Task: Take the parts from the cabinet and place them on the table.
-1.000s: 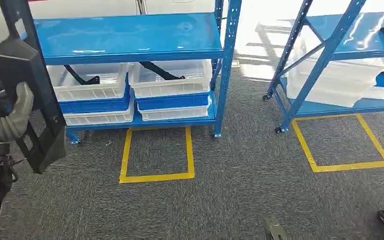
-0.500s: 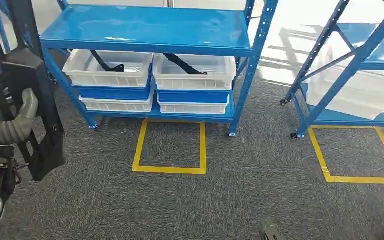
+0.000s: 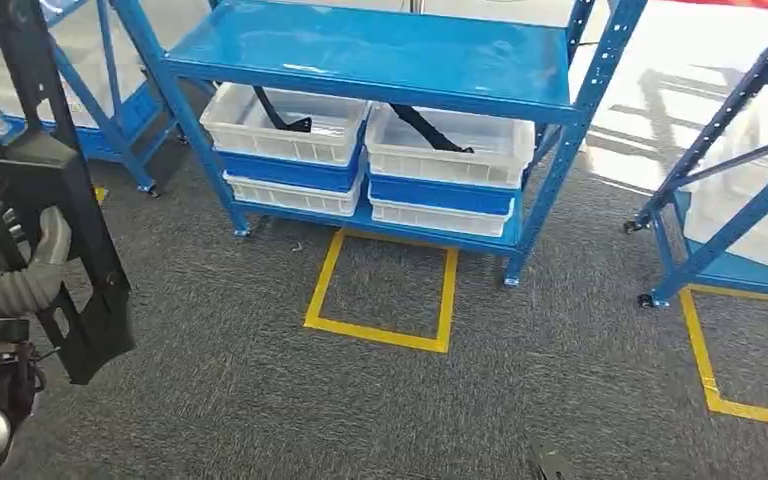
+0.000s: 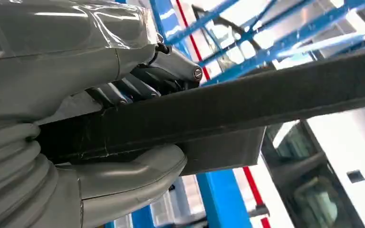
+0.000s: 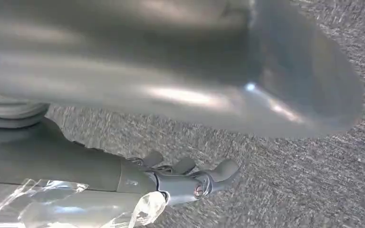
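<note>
My left hand (image 3: 15,270) grips a long black perforated part (image 3: 50,190), held upright at the left edge of the head view. In the left wrist view the thumb and fingers (image 4: 138,171) wrap the black part (image 4: 247,104). The blue cabinet (image 3: 380,50) stands ahead. On its lower shelf are two white bins (image 3: 285,125) (image 3: 450,145), stacked on blue and white ones. A black part lies in each top bin (image 3: 280,115) (image 3: 430,130). My right hand (image 5: 171,183) hangs over the grey carpet, fingers loosely apart, holding nothing.
A yellow taped square (image 3: 380,290) marks the carpet before the cabinet. A second blue rack (image 3: 730,200) stands at the right with another yellow outline (image 3: 720,390) by it. A third rack (image 3: 100,90) is at the far left.
The whole picture has shifted to the right, so the camera has turned left. My left hand and the black part keep their place in the view.
</note>
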